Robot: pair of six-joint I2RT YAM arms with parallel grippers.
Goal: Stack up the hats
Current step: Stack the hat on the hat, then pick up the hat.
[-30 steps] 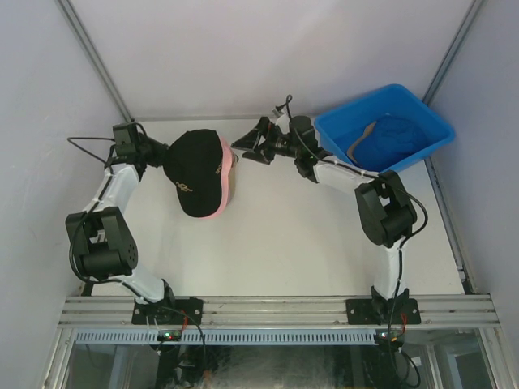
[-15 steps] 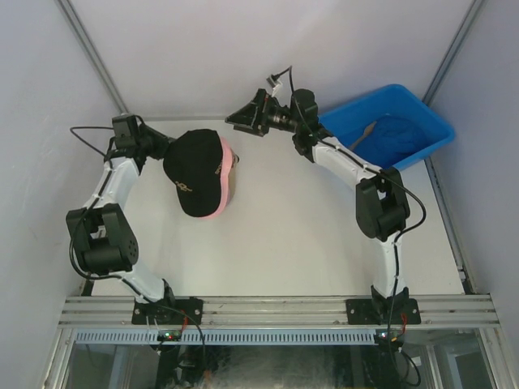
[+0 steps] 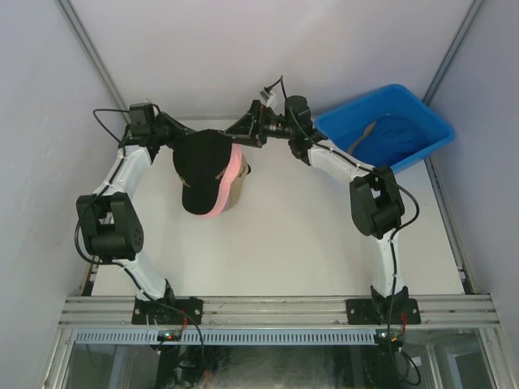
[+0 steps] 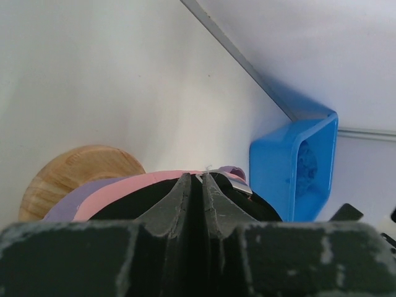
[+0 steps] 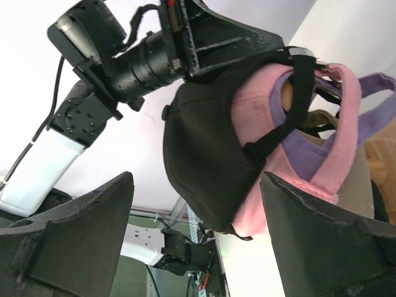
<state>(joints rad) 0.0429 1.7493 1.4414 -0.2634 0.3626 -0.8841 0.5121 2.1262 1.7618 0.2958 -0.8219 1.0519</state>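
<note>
The black cap (image 3: 203,162) tops the pink cap (image 3: 233,168) on the stand (image 3: 238,194), lying far-to-near with its brim toward the arm bases. The left gripper (image 4: 199,185) pinches its crown, while the right gripper (image 3: 243,134) gapes just beyond the stand.

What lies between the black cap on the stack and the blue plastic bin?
Top view: only the open right hand and its wrist, over bare white table, lie between the black fabric cap and the blue plastic bin.

Blue plastic bin (image 3: 425,112) at far right corner, wooden stand (image 4: 80,170) on white table (image 3: 284,235)
</note>
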